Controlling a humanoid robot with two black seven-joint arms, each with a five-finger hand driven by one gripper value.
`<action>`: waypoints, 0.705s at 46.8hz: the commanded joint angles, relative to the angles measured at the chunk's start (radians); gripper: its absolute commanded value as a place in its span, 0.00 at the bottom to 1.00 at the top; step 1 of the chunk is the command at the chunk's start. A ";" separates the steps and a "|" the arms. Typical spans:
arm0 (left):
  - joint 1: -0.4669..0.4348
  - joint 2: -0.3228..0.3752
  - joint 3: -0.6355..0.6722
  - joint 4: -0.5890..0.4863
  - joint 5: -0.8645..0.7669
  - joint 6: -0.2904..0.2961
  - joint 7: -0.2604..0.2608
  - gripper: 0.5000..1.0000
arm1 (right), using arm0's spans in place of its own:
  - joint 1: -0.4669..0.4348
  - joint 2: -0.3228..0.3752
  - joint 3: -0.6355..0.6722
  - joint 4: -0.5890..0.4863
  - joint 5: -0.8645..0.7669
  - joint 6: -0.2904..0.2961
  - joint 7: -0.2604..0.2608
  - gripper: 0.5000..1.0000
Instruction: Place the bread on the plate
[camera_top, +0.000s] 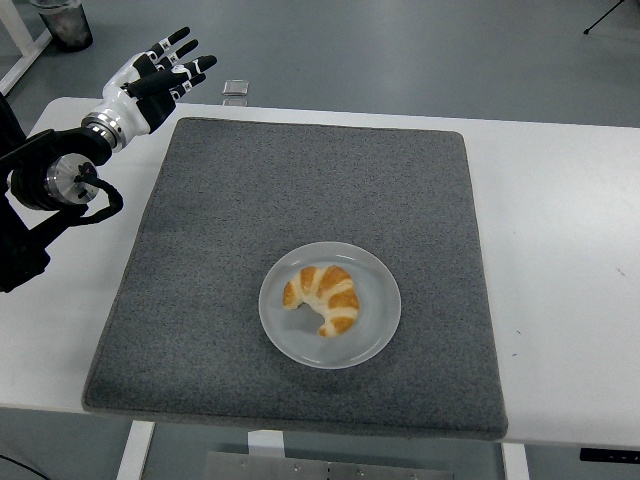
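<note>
Spanning the whole lower view: white desk (570, 250), carrying everything else, with bare margins showing left and right of the mat. Covering most of the desk: grey mat (300, 200), square, its front edge sitting just inside the desk's near edge. Lying on the mat, forward of the mat's centre: round plate (376, 330), translucent white, well clear of every mat edge. Resting inside the plate: bread (323, 296), a curved croissant, sitting slightly left of the plate's middle and not overhanging the rim.

Judging placement as done, with clearing the arm as the step in hand. Hanging beyond the mat's far left corner: left hand (150, 80), fingers spread and straight, grasping nothing, well apart from the plate. Right hand not showing.

For clean clearance: keeping the hand high above the mat, travelling outward over the desk's left margin, avoiding any sweep back toward the plate. Lying just beyond the mat's far edge, near the hand: small flat object (235, 91), too small to identify, worth avoiding. Offering open room: all mat area around the plate.
</note>
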 joint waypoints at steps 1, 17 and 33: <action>0.018 -0.009 -0.023 0.015 -0.018 0.001 -0.032 1.00 | 0.000 0.000 -0.001 0.000 0.002 0.004 0.000 0.90; 0.028 -0.109 -0.077 0.152 -0.021 -0.010 -0.090 1.00 | -0.002 0.000 0.002 0.000 0.003 0.004 0.000 0.91; 0.025 -0.165 -0.102 0.158 -0.020 -0.007 -0.135 1.00 | -0.002 0.000 0.002 0.000 0.005 0.004 0.000 0.90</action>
